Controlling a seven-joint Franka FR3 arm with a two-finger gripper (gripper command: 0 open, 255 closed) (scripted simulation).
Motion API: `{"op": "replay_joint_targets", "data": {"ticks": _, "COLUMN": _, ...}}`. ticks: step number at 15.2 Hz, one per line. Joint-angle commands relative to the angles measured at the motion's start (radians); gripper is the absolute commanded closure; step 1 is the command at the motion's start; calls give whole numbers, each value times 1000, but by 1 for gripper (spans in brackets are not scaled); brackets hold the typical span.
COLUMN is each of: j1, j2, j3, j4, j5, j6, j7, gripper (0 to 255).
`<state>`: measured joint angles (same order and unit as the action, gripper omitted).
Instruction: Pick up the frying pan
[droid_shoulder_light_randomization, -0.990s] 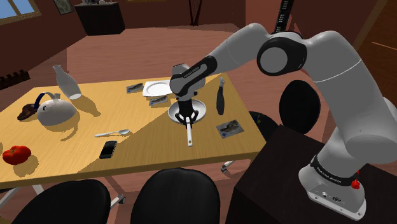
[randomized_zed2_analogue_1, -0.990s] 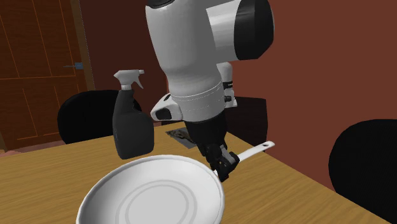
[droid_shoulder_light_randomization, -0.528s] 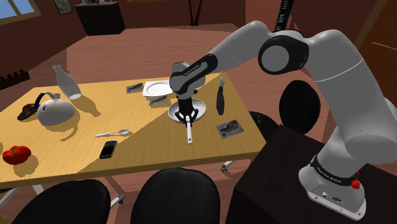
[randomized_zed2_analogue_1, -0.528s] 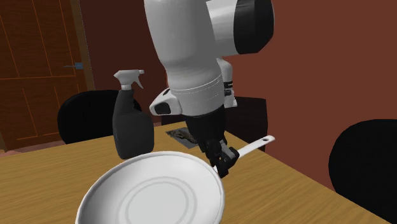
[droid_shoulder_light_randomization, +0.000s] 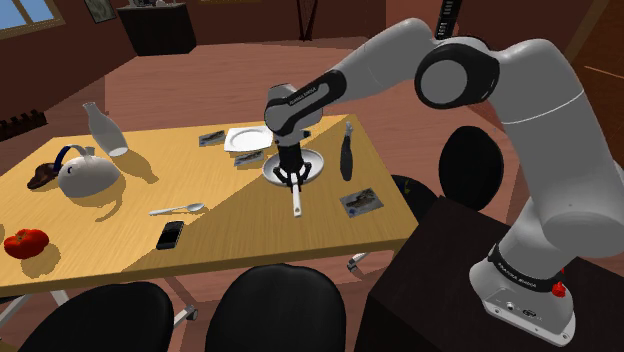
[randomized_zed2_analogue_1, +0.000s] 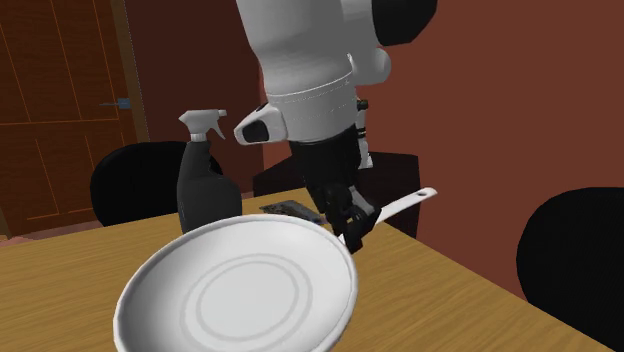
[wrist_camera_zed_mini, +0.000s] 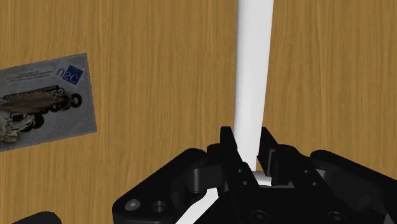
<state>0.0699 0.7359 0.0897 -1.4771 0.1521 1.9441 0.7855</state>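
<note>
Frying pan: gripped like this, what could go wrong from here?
The pincer clamps only the thin handle, so the frying pan might twist or slip in the grip. The spray bottle stands close beside it; a swing could knock it over.

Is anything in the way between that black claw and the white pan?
Nothing visible. The gripper clasps the frying pan by its handle; the dark spray bottle stands beside the pan, not between.
</note>
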Motion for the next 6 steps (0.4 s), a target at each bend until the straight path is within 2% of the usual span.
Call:
{"op": "replay_joint_targets", "data": {"ticks": 1, "j1": -2, "j2": -16, "j3": 0, "j4": 4, "j5": 0, "j6": -19, "j7": 1, "gripper": 255}}
{"op": "replay_joint_targets", "data": {"ticks": 6, "j1": -3, "j2": -39, "j3": 0, "j4": 9, "j5": 0, "j6": -47, "j7": 5, "gripper": 255}}
